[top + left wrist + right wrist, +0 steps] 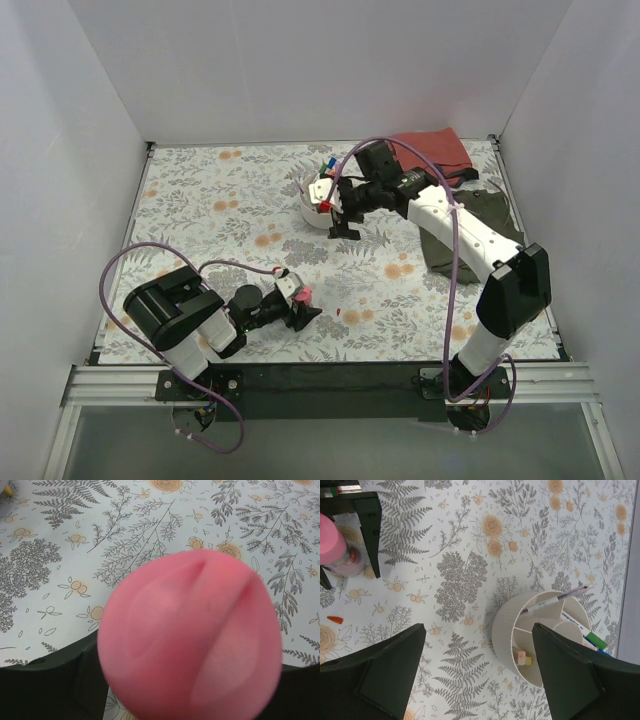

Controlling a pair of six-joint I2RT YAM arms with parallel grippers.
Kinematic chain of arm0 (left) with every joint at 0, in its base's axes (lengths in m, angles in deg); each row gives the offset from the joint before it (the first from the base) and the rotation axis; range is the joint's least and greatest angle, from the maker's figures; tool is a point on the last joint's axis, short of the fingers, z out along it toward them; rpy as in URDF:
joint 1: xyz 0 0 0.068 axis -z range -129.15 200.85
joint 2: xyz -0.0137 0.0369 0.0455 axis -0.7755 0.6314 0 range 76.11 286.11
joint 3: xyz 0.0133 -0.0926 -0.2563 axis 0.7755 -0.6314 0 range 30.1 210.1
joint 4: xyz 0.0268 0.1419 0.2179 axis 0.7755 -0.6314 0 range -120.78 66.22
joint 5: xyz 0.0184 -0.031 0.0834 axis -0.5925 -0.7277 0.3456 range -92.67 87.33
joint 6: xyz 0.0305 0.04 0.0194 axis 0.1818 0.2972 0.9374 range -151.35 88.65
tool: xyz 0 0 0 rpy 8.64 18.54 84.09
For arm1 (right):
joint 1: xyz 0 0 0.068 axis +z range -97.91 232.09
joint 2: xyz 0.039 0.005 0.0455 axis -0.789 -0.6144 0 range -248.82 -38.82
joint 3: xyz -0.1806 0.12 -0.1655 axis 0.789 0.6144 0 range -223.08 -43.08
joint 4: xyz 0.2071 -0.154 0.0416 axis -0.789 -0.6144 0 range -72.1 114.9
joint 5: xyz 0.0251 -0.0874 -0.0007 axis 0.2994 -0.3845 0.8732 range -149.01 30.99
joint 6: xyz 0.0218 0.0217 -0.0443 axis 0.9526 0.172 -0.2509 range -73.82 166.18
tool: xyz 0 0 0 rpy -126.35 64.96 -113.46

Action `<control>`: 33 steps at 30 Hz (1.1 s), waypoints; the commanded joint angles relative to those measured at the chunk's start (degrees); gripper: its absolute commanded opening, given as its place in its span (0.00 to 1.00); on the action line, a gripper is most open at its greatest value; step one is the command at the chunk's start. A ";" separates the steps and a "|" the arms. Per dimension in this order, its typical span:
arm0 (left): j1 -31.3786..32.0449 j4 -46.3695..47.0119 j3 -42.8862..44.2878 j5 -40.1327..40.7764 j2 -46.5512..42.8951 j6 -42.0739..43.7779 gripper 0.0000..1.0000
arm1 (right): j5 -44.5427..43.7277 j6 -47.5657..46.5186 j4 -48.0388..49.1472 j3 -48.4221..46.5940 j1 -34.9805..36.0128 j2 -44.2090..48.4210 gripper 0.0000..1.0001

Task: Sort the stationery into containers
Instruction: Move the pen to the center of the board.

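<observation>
Spread wide and gripping nothing, the right jaws (477, 630) hover above the white bowl (506, 625), which sits below the gap and closer to one finger. Inside the bowl, a thin pen (555, 599) leans across the rim and a tan bit (522, 658) lies in one compartment. The left jaws (303, 308) are low over the floral counter (230, 200), well apart from the bowl. The pink-topped tub (190, 640) fills the gap between them, but it cannot be told whether they clench it.
</observation>
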 commanded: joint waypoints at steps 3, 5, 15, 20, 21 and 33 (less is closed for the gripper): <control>-0.28 6.34 -2.59 -1.57 -4.18 5.03 0.61 | -0.37 -4.08 -0.25 3.11 5.35 3.06 0.96; -0.28 6.26 -3.30 -2.19 -5.15 5.91 0.62 | -1.16 -6.88 -0.42 4.52 6.94 4.37 0.95; -1.24 -0.68 -4.88 -7.90 -10.86 8.20 0.63 | -1.09 -13.04 -7.01 0.58 14.50 3.68 0.89; -2.47 -2.35 -6.20 -9.22 -13.33 8.64 0.62 | -0.46 -15.43 -11.32 -2.32 15.30 1.13 0.85; -2.56 -2.88 -6.11 -9.31 -13.50 8.73 0.62 | -0.29 -15.08 -11.67 -2.85 15.38 0.78 0.84; -2.56 -17.55 -1.64 -8.17 -14.65 7.15 0.57 | -1.60 -8.13 -12.38 -4.97 15.39 1.30 0.83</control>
